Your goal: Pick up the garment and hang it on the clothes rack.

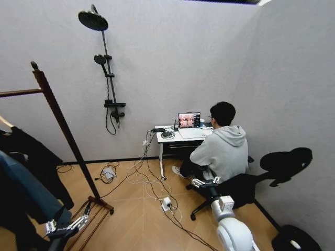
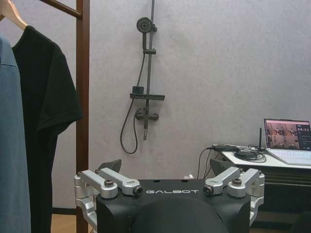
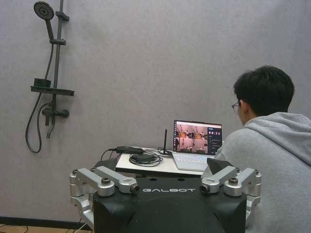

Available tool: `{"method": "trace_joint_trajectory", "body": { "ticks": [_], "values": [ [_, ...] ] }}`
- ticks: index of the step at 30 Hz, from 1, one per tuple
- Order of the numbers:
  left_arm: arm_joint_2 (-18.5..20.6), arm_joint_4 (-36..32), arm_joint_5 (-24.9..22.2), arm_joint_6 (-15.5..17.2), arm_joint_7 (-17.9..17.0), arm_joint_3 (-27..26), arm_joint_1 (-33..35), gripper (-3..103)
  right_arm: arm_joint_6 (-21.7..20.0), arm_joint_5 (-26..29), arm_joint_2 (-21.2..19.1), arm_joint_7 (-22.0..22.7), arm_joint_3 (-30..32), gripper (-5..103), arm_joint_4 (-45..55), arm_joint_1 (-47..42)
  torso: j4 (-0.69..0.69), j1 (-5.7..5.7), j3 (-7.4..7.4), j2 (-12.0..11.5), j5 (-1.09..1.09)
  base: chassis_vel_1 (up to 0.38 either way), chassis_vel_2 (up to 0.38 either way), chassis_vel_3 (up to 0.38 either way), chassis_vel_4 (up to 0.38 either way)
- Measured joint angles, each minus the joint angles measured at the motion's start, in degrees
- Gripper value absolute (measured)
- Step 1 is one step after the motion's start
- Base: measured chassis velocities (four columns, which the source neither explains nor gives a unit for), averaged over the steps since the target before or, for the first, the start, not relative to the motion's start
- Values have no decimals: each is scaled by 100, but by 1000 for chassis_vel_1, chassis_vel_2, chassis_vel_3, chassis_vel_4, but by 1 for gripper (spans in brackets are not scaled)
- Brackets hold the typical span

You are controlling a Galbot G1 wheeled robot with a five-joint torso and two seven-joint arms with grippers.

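The clothes rack (image 1: 63,125) stands at the left, a dark reddish-brown upright (image 2: 83,97) with a knob on top and a rail (image 1: 20,93). A black garment (image 1: 32,157) hangs from the rail on a light wooden hanger (image 2: 11,14); in the left wrist view it (image 2: 43,97) hangs beside the upright. A blue garment (image 1: 23,191) hangs in front of it. My left gripper (image 1: 65,226) is open and empty, low by the rack's foot (image 2: 165,170). My right gripper (image 1: 205,182) is open and empty too, held toward the desk (image 3: 163,165).
A person in a grey hoodie (image 1: 222,151) sits on a chair at a white desk (image 1: 175,137) with a laptop (image 3: 197,141). Cables and a power strip (image 1: 166,204) lie on the wooden floor. A shower fixture (image 1: 107,78) hangs on the back wall. Dark objects (image 1: 290,159) sit by the right wall.
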Motion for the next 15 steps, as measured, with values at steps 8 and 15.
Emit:
{"method": "trace_joint_trajectory", "body": {
  "ticks": [8,15],
  "values": [
    [0,0,0,0,0,0,0,100,31,-35,12,-6,0,100,5,-63,0,2,1,-1,0,68,-71,-80,59],
    [0,0,0,0,0,0,0,100,74,-55,22,-16,-5,100,8,-92,-1,-1,-1,0,0,153,-159,-161,162]
  ]
}}
